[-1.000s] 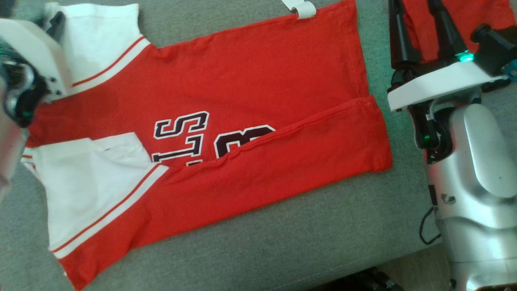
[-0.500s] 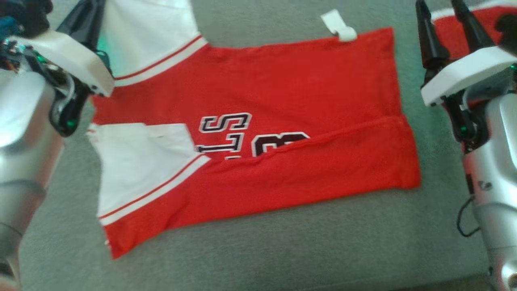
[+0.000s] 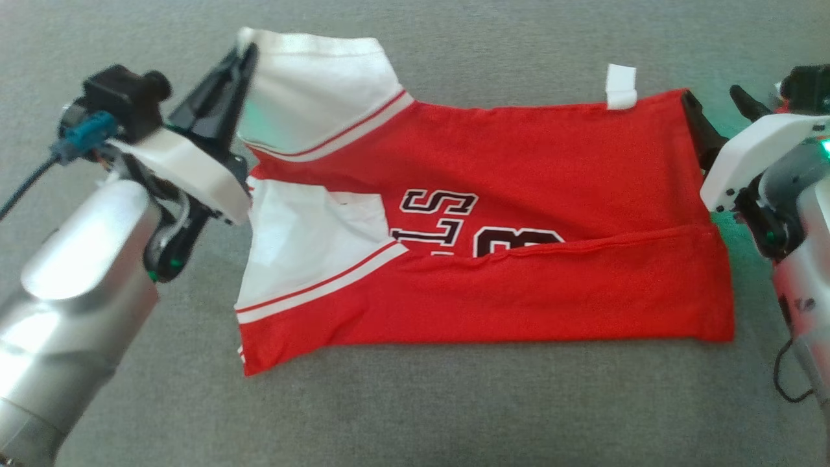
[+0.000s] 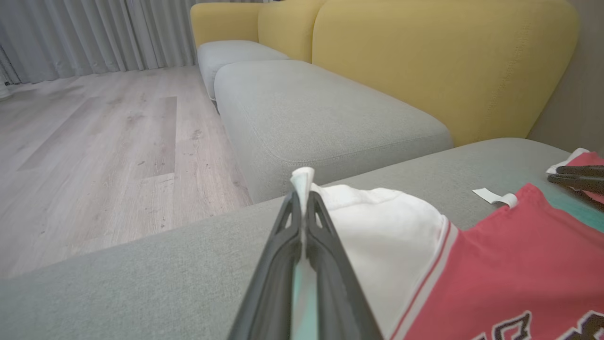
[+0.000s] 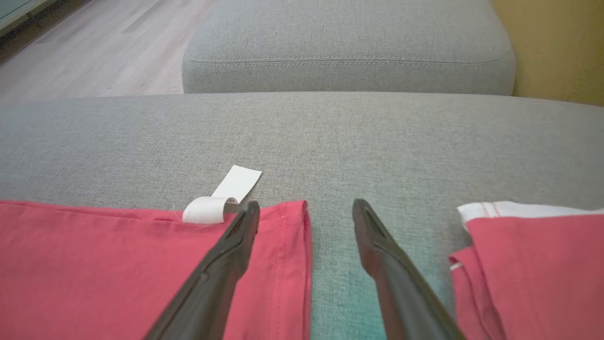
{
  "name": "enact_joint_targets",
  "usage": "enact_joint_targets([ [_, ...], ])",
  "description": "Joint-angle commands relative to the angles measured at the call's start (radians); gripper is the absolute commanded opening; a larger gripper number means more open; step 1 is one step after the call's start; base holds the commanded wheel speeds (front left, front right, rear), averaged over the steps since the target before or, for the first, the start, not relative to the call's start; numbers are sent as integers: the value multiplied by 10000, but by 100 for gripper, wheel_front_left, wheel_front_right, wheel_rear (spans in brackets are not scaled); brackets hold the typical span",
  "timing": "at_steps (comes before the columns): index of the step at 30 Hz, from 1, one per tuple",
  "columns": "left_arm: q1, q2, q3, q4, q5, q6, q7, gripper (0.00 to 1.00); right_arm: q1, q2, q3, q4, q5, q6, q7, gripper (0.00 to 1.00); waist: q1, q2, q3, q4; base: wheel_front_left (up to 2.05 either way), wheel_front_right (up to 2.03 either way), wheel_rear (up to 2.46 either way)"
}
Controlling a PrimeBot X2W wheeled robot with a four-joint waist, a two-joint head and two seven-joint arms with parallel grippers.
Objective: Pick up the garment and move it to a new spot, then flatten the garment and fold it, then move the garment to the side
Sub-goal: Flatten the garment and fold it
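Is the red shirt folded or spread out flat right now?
Partly folded: on the red shirt, the near side is turned over the lettering, covering part of it.

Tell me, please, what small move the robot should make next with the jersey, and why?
Probably close the right gripper on the red hem corner. The left gripper is shut on the white sleeve, while the right jaws stand open astride that hem edge, beside the white tag, gripping nothing, so that end cannot be lifted yet.

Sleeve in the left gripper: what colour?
The sleeve is white, red-striped at its seam; best in head view.
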Motion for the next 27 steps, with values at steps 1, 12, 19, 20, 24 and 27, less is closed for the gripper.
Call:
enact_joint_targets([
  [1,-255,426,334,-409,75,68,41,0,-381,-143,218,-91,151,35,98,100,2,-1,42,133,0,0,0],
  [12,-163,360,28,-1140,219,331,408,0,-1223,-361,1389,1215,473,35,800,100,2,-1,530,397,0,0,0],
  [19,-332,323,13,-1154,224,339,440,0,-1806,-414,1929,2040,514,35,769,94,2,-1,811,514,0,0,0],
  [20,-347,334,14,-1110,221,338,445,0,-1894,-399,2019,2100,527,35,728,9,2,-1,831,502,0,0,0],
  [24,-466,446,128,-801,197,418,418,0,-2394,-320,2147,2262,649,35,204,0,2,-1,867,313,0,0,0],
  [27,-759,508,340,-407,168,527,334,0,-2801,-199,2108,2346,808,35,-246,0,2,-1,881,129,0,0,0],
])
